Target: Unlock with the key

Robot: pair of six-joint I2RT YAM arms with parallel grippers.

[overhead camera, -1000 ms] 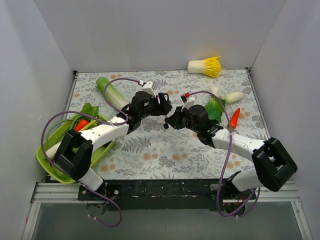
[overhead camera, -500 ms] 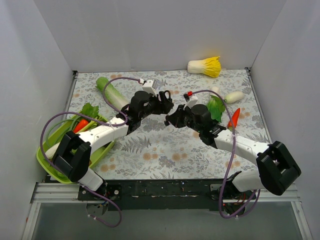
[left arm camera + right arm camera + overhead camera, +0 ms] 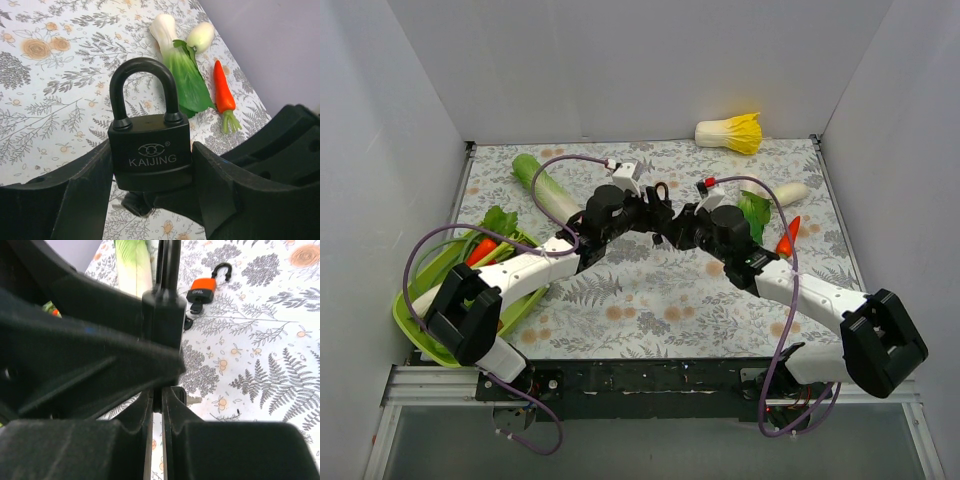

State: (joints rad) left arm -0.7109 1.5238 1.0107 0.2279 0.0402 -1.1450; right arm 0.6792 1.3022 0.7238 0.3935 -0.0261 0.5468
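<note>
My left gripper (image 3: 645, 212) is shut on a black padlock (image 3: 150, 150) marked KAIJING and holds it upright above the table, shackle (image 3: 662, 190) closed. My right gripper (image 3: 676, 228) meets it from the right. In the right wrist view the right gripper (image 3: 157, 396) is shut on a dark key (image 3: 158, 390), right under the padlock's edge-on body (image 3: 162, 315). In the left wrist view the key's head (image 3: 134, 202) shows just below the padlock's bottom. I cannot see whether the blade is inside the keyhole.
A small orange padlock (image 3: 204, 289) lies on the floral cloth beyond the grippers. Bok choy (image 3: 752, 215), a carrot (image 3: 788, 235) and a white radish (image 3: 788, 192) lie at the right. A green tray (image 3: 420, 330) of vegetables is at the left, and a cabbage (image 3: 730, 132) at the back.
Both grippers have moved up and a little to the right. The gap between them has closed, and the right gripper with the key is now against the padlock's underside.
</note>
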